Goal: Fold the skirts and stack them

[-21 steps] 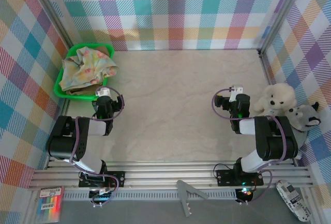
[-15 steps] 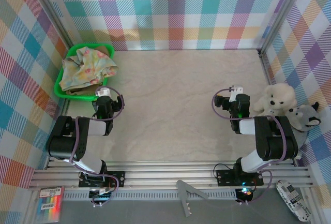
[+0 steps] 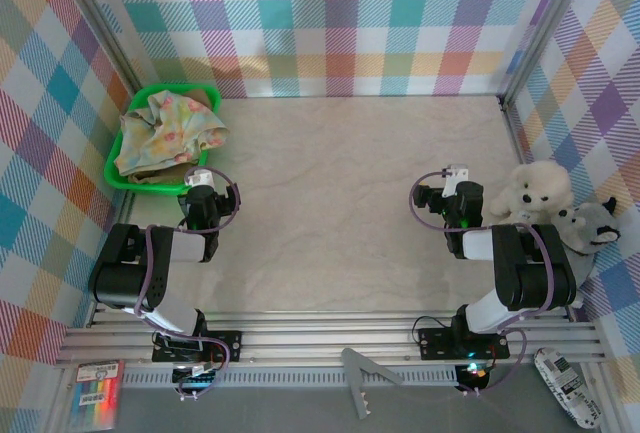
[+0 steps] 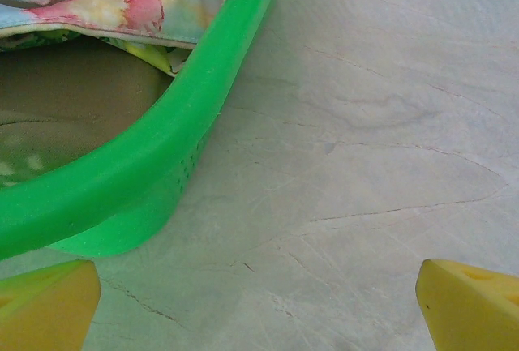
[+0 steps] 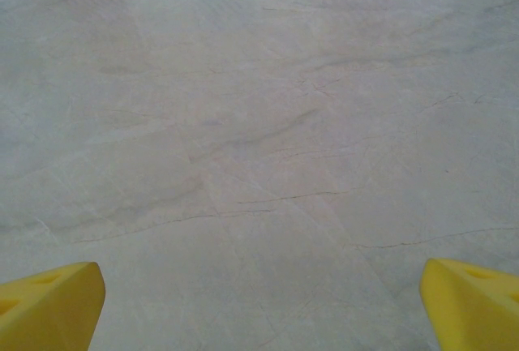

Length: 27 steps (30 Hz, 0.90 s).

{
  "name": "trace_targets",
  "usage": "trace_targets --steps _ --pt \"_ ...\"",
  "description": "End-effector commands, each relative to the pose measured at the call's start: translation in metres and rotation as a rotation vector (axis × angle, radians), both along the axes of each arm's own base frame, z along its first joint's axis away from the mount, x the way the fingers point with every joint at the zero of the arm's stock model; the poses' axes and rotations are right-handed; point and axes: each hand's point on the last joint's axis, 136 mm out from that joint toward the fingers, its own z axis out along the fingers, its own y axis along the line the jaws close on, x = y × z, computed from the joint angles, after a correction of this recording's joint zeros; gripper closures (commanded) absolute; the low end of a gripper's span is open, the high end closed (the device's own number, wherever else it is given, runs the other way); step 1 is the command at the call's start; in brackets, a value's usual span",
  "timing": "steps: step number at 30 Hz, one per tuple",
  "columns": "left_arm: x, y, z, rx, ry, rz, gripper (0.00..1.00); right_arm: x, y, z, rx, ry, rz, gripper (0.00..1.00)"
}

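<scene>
Crumpled floral skirt (image 3: pixel 172 125) lies atop olive-brown skirt (image 4: pixel 73 116) in green basket (image 4: pixel 146 164).

In the basket (image 3: pixel 150 184) at the far left corner of the surface (image 3: pixel 340 183), the floral skirt (image 3: pixel 170 125) covers most of what lies beneath. You get just a patch of the olive-brown skirt (image 4: pixel 73 124), perhaps with more cloth under it. From the left wrist, basket and floral skirt run off the top and left edges. The left claw (image 4: pixel 259 310) and right claw (image 5: pixel 259 310) are cropped to yellow tips at the bottom corners. The grey plush toy (image 3: pixel 590 225) sits partly behind the right arm (image 3: pixel 525 273).
</scene>
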Motion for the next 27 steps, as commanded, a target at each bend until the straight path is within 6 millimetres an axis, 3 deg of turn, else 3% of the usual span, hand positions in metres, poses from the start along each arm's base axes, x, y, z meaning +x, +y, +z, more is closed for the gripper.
trace_targets --steps 1,13,17,20,23,27 --pt "0.0 0.0 0.005 -0.007 -0.028 0.009 0.0 0.005 0.002 0.009 0.006 -0.032 0.018 0.01" --pt "-0.001 0.0 0.005 -0.006 -0.033 0.007 0.0 0.005 0.002 0.01 0.005 -0.037 0.018 0.01" --pt "-0.001 -0.004 0.016 -0.005 -0.036 -0.012 0.0 0.007 0.011 0.021 0.006 -0.019 0.075 0.01" --pt "-0.012 0.003 0.041 -0.019 -0.041 0.036 0.0 0.004 0.025 0.033 0.028 0.072 0.158 0.01" --pt "-0.029 0.003 0.066 -0.059 -0.046 0.042 0.0 0.004 0.028 0.062 0.054 0.036 0.158 0.01" --pt "-0.047 0.019 0.116 -0.135 -0.077 0.171 0.0 0.009 -0.001 0.105 0.164 -0.028 -0.073 0.01"
